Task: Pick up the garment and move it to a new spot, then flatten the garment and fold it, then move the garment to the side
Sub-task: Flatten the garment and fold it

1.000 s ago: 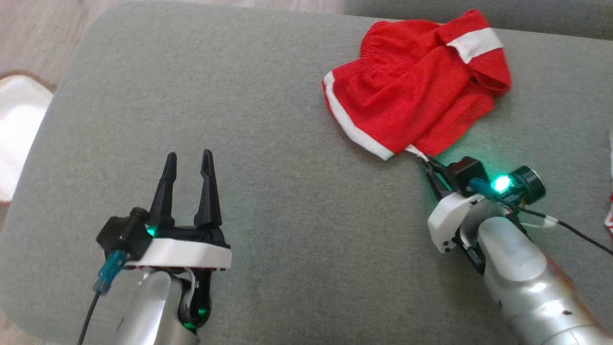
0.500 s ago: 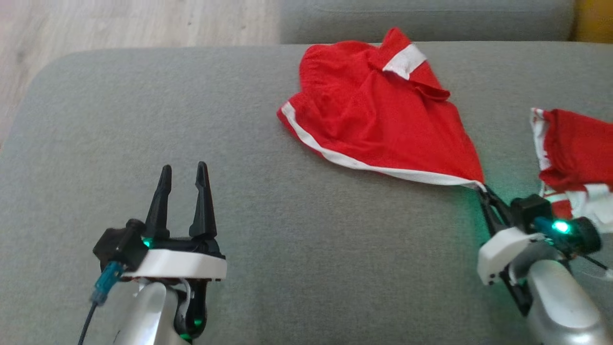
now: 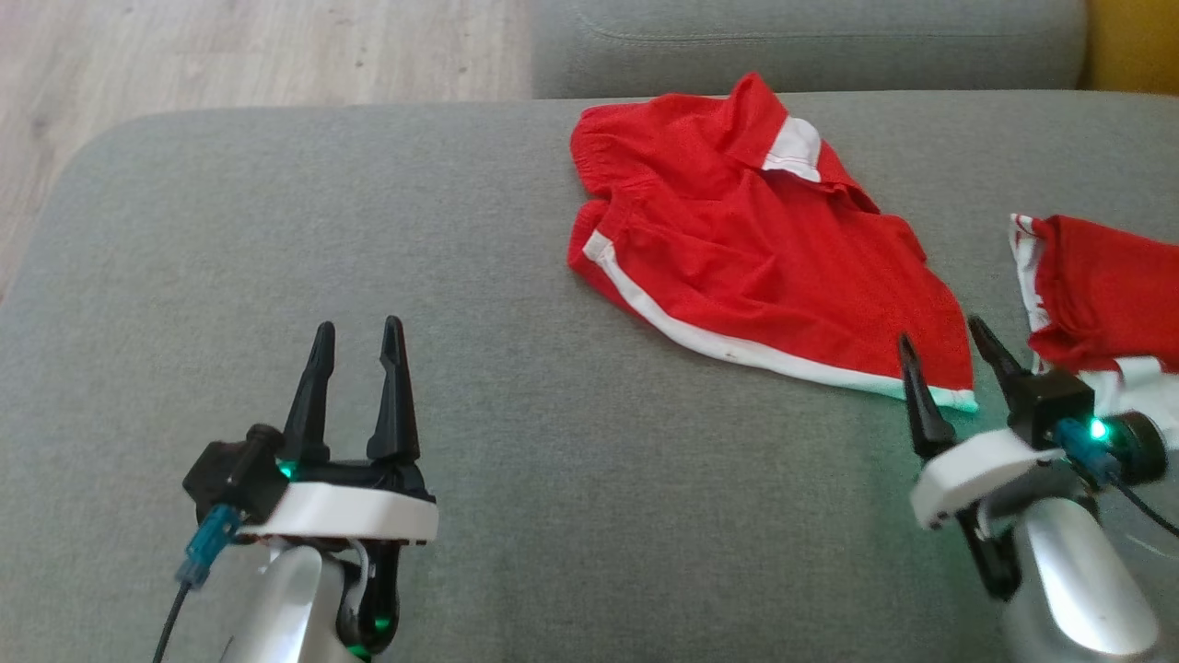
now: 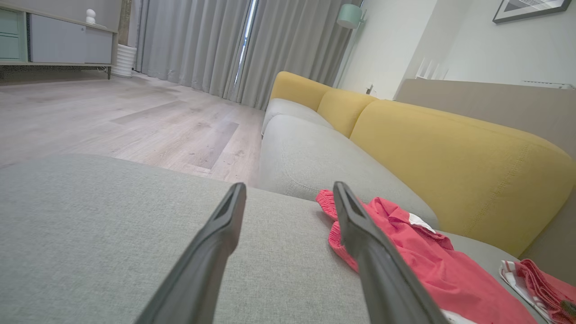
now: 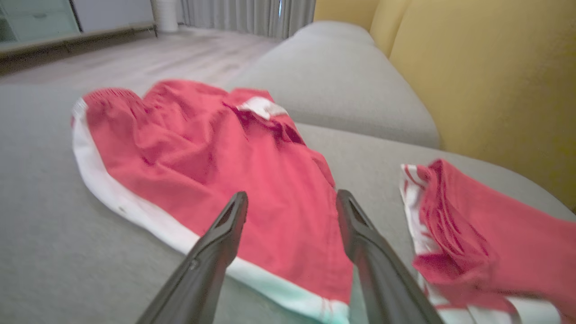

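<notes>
Lying rumpled on the cushion (image 3: 461, 276) — red garment (image 3: 764, 267) (right gripper (image 3: 939, 330), jaws apart).

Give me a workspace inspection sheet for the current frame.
Surface: grey sofa cushion, bare on its left half.
Job's things: red garment with white trim, lying rumpled, not folded.
Clutter: second red-and-white garment at the right, apart from the first.
Hands: left hand open over bare cushion, holding nothing; right hand open at the red garment's near corner, gripping nothing.
Cables: black cable with blue plug at left wrist; second cable at right wrist.
Surroundings: wood floor, yellow backrest, grey curtains.
</notes>
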### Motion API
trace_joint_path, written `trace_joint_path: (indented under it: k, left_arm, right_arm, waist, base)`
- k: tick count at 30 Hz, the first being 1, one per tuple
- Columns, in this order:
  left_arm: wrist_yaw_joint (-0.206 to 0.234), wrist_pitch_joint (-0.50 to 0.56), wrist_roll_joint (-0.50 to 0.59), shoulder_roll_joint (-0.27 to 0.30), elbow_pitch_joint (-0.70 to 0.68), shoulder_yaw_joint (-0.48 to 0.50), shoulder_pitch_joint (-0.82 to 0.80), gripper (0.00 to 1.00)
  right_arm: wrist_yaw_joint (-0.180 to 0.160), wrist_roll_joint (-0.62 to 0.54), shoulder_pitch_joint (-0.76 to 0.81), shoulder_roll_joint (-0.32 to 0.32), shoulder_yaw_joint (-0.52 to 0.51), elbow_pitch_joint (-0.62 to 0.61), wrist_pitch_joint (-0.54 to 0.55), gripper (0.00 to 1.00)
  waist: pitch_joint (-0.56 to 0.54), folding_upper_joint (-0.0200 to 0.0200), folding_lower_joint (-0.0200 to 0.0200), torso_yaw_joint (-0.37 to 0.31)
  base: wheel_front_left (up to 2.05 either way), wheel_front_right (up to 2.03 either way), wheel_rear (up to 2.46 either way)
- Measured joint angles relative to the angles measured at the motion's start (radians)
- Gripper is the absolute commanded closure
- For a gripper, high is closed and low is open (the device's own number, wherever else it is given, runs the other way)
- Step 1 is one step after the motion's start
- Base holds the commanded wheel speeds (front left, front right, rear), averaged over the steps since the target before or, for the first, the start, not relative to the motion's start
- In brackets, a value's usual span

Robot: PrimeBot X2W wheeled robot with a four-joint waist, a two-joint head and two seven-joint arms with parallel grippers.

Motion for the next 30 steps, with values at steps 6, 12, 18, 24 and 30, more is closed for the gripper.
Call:
trace_joint_path:
  k: [6,12,18,24,30]
  left_arm:
    - [0.000,0.000,0.000,0.000,-0.002,0.000,0.001,0.00]
    - [0.000,0.000,0.000,0.000,-0.007,-0.004,0.003,0.00]
    - [0.000,0.000,-0.001,0.000,-0.016,-0.035,0.001,0.00]
    - [0.000,0.000,-0.031,-0.001,-0.019,-0.076,-0.033,0.00]
    - [0.010,0.000,-0.057,-0.002,-0.019,-0.110,-0.065,0.00]
  right_arm:
    - [0.000,0.066,0.028,0.051,0.045,-0.122,-0.038,0.00]
    - [0.000,0.090,0.071,0.076,0.117,-0.180,-0.055,0.00]
    - [0.000,0.069,-0.002,0.078,0.171,-0.158,-0.031,0.00]
    - [0.000,0.024,-0.177,0.070,0.248,-0.024,0.077,0.00]
    - [0.000,0.010,-0.301,0.038,0.275,0.140,0.102,0.00]
  waist:
    - [0.005,0.0000,0.0001,0.024]
    - [0.014,0.0000,0.0000,0.048]
    - [0.038,0.0000,0.0001,0.086]
    - [0.080,0.0000,0.0002,0.147]
    - [0.126,0.0000,0.0002,0.224]
  base:
    - [0.00,0.00,0.00]
    - [0.00,0.00,0.00]
    - [0.00,0.00,0.00]
    - [0.00,0.00,0.00]
    - [0.00,0.00,0.00]
